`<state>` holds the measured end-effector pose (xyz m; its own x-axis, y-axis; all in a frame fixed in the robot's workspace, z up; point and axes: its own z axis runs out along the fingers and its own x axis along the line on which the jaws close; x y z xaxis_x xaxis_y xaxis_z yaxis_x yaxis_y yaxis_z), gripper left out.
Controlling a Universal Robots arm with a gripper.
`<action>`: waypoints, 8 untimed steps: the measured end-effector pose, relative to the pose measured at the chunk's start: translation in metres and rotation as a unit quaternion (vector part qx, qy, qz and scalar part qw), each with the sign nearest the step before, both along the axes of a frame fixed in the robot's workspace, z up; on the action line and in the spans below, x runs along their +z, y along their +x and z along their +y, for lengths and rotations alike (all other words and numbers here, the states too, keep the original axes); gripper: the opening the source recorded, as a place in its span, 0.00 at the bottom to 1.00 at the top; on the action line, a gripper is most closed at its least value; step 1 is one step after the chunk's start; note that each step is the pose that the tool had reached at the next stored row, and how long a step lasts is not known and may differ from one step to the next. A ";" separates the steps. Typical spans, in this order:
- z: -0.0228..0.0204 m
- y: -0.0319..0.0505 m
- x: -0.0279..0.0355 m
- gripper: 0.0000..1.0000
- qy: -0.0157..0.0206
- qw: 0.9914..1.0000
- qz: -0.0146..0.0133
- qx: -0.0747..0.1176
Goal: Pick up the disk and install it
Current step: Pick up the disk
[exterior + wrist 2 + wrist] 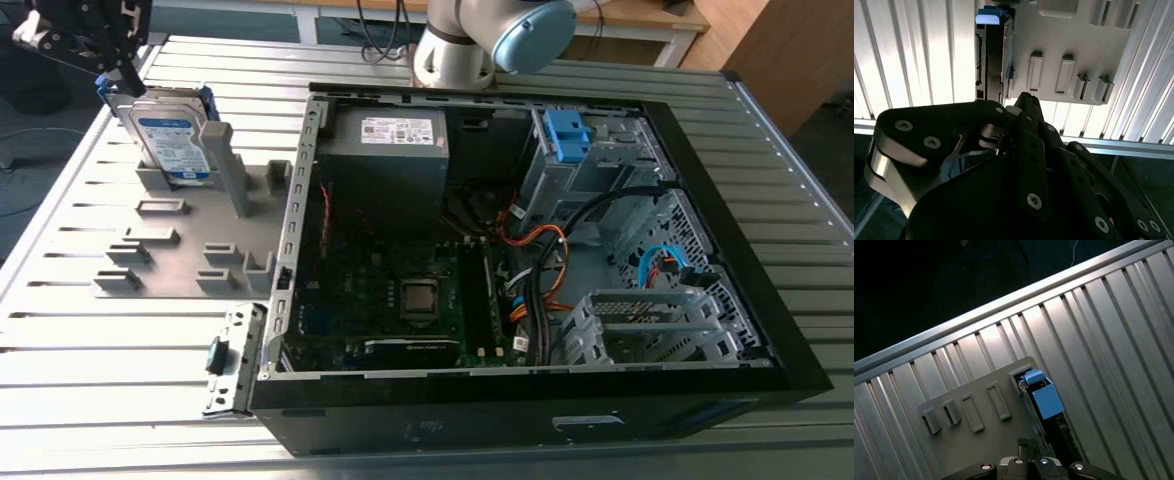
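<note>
Exterior view shows the disk (174, 140) standing upright on its edge in a slot at one end of the grey holder (187, 250), with the blue bracket along its sides and the label turned toward the holder's empty slots. The gripper (118, 65) hangs just above that same end of the holder, close to the top corner of the disk; whether it touches the bracket I cannot tell. In the second wrist view the gripper (1023, 97) has its claw narrow, the two fingers drawn nearly together with nothing between them, and the disk (993, 60) is seen edge-on in the holder (1069, 45), just beyond the tips. In the first wrist view the gripper (1027, 442) is beside the disk (1046, 399), not around it. The holder lies on the slatted metal table (107, 360), and the open computer case (467, 415) stands next to the holder, on the exterior view's right.
</note>
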<state>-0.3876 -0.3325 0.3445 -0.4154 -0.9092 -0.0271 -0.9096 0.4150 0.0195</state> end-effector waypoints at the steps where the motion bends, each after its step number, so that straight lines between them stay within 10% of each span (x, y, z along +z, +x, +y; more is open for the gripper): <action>1: 0.0000 0.0000 0.0000 0.11 0.000 1.000 0.000 0.004; 8: 0.0000 0.0000 0.0000 0.11 0.000 1.000 0.000 0.031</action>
